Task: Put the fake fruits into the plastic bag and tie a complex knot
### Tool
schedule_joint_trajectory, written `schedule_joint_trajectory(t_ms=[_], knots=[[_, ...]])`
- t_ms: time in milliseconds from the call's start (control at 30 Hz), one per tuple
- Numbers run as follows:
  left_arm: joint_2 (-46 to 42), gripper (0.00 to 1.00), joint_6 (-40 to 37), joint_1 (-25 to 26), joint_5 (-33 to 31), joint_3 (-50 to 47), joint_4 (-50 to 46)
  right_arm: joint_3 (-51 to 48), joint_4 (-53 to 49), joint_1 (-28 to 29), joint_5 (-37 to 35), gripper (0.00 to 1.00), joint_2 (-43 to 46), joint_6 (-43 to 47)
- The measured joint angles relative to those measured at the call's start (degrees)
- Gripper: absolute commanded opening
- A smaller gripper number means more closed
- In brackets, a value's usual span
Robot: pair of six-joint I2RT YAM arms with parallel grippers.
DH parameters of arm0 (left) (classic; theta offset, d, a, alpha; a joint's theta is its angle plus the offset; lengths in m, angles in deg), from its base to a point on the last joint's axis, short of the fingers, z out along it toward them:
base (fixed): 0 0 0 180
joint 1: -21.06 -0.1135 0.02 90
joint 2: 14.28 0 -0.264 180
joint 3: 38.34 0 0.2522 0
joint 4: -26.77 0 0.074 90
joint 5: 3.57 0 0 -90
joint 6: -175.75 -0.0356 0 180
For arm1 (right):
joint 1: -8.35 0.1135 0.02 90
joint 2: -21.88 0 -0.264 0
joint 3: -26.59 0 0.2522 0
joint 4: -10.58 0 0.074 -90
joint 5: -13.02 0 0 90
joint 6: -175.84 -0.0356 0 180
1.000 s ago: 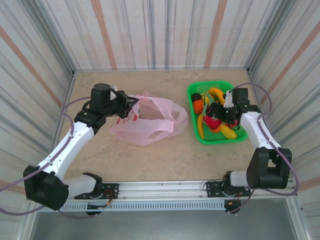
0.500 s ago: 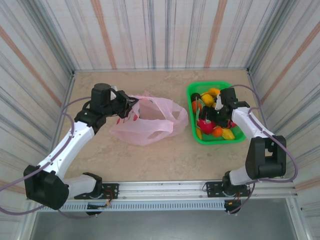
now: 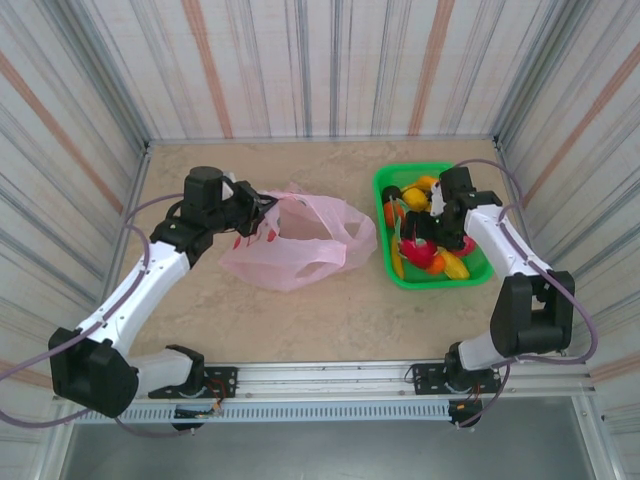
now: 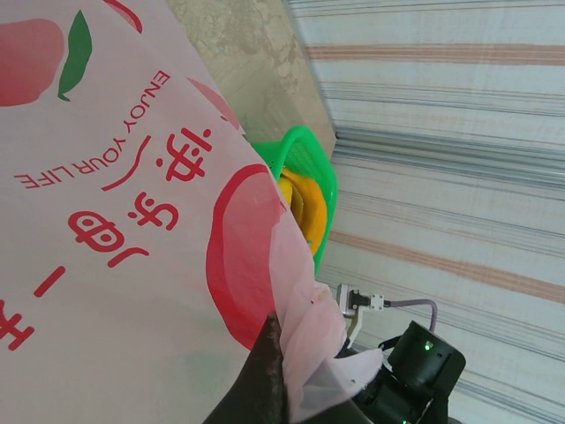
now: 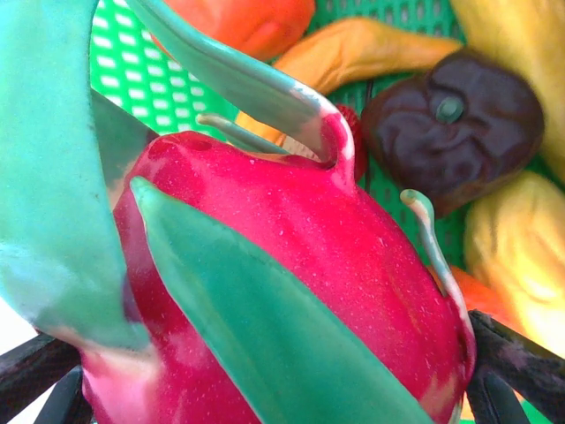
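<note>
Left fingers (image 3: pixel 262 211): closed on the left rim of the plastic bag (image 3: pixel 300 250). In the left wrist view the pink film bunches against one dark finger (image 4: pixel 265 375).
Plastic bag: lies on the counter (image 3: pixel 330 310), just left of the green basket (image 3: pixel 383 185). Its printed peach side (image 4: pixel 115 221) faces the left wrist camera.
Right fingers (image 3: pixel 430 232): over the middle of the basket, spread wide and clamped on the red fruit (image 3: pixel 419 251). In the right wrist view the dark tips (image 5: pixel 516 349) sit at either side of its red skin (image 5: pixel 300 265) and green leaves.
Lift: I cannot tell whether the red fruit is clear of the basket floor.
Other fruits: a yellow banana (image 3: pixel 455 266) and an orange ball (image 3: pixel 395 212) lie in the basket. The dark brown one (image 5: pixel 455 115) sits just beyond the held fruit.
Change, right arm: a second ago its wrist stood nearer the basket's right wall. It has since swung left, and the red fruit sits slightly left of where it was.
Change, left arm and bag: none, with the same pose and the same grip.
</note>
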Motion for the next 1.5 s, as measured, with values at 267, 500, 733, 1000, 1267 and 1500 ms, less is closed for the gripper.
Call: schedule_joint_trajectory(t_ms=[267,500,733,1000,1267,1500], knots=[[0.4,0.00,0.0,0.5,0.2,0.0,0.0,-5.0,2.9,1.8,2.4,0.99,-0.2,-8.8],[0.4,0.00,0.0,0.5,0.1,0.0,0.0,-7.2,-0.4,2.4,2.2,0.99,7.1,-10.6],[0.9,0.00,0.0,0.5,0.1,0.0,0.2,-11.2,-4.9,3.5,1.7,0.99,13.8,-10.6],[2.3,0.00,0.0,0.5,0.2,0.0,0.4,-12.7,-10.4,3.6,-0.5,0.99,16.9,-10.5],[2.3,0.00,0.0,0.5,0.2,0.0,0.4,-12.8,-8.3,6.4,-3.8,0.99,11.2,-10.4],[2.3,0.00,0.0,0.5,0.2,0.0,0.4,-12.3,-4.6,9.7,-6.6,1.00,5.1,-10.6]])
